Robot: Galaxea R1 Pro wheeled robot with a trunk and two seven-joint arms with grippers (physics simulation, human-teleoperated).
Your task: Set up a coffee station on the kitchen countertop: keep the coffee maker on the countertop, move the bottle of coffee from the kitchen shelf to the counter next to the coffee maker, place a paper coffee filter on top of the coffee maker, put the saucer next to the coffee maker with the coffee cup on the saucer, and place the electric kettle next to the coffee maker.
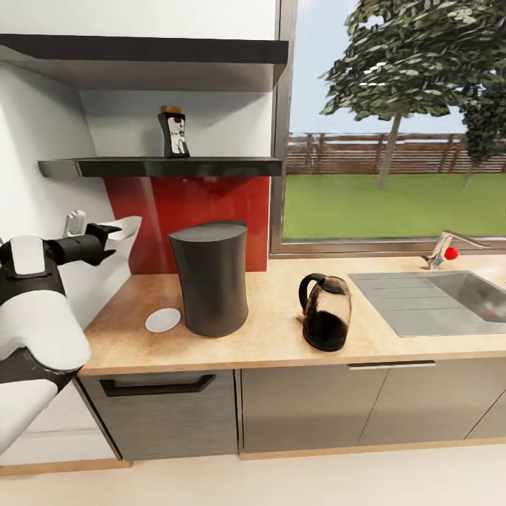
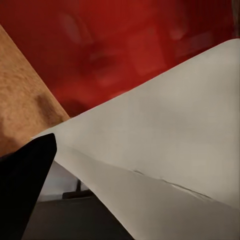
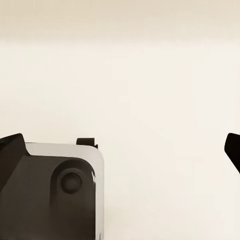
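The dark grey coffee maker (image 1: 211, 277) stands on the wooden countertop (image 1: 267, 337), with the white saucer (image 1: 163, 320) lying just left of its base. To its right is the glass electric kettle (image 1: 327, 313) with a black handle. The bottle of coffee (image 1: 173, 132) stands on the lower black shelf (image 1: 161, 166). My left gripper (image 1: 107, 236) is shut on the white paper coffee filter (image 1: 128, 226), held in the air left of the coffee maker and level with its top. In the left wrist view the filter (image 2: 165, 150) spreads out beside one black finger (image 2: 25, 190). My right gripper (image 3: 122, 150) is open over pale floor.
A steel sink (image 1: 436, 299) with a tap (image 1: 443, 249) takes up the counter's right end under the window. A red backsplash (image 1: 190, 211) runs behind the coffee maker. A small pale object (image 1: 74, 223) at my left wrist is part of my arm. Drawers (image 1: 158, 414) lie below.
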